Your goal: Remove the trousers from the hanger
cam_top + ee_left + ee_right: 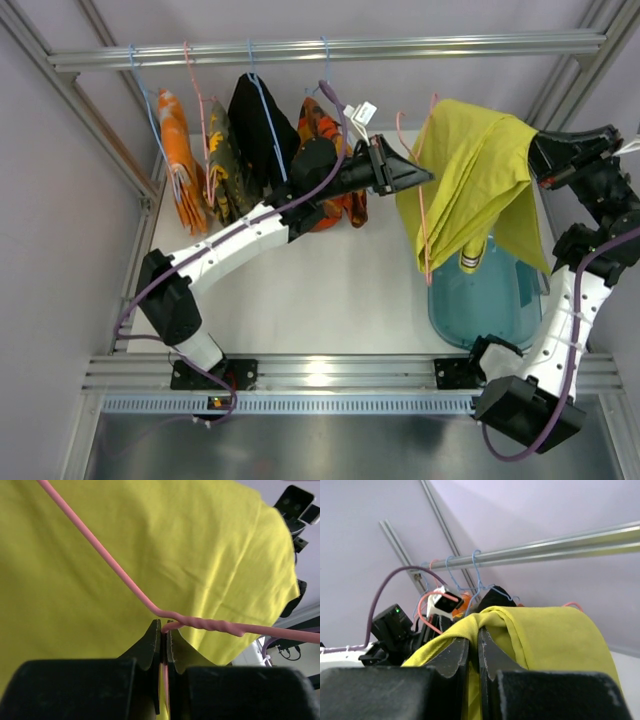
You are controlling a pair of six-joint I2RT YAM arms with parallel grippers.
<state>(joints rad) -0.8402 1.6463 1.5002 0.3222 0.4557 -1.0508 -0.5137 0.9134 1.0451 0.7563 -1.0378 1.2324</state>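
Observation:
Yellow trousers (478,180) hang folded over a pink wire hanger (421,200), held in the air right of centre. My left gripper (425,178) is shut on the pink hanger (125,577) just below its twisted neck, with the yellow trousers (200,550) filling the view behind it. My right gripper (537,150) is shut on the upper right edge of the trousers, and the bunched cloth (520,625) drapes over its fingers (487,652). The lower part of the hanger is hidden inside the cloth.
A rail (330,48) at the back carries several hangers with orange (178,155), camouflage (222,160), black (258,125) and orange-patterned (325,135) garments. A translucent teal bin (485,295) stands under the trousers. Frame posts line both sides.

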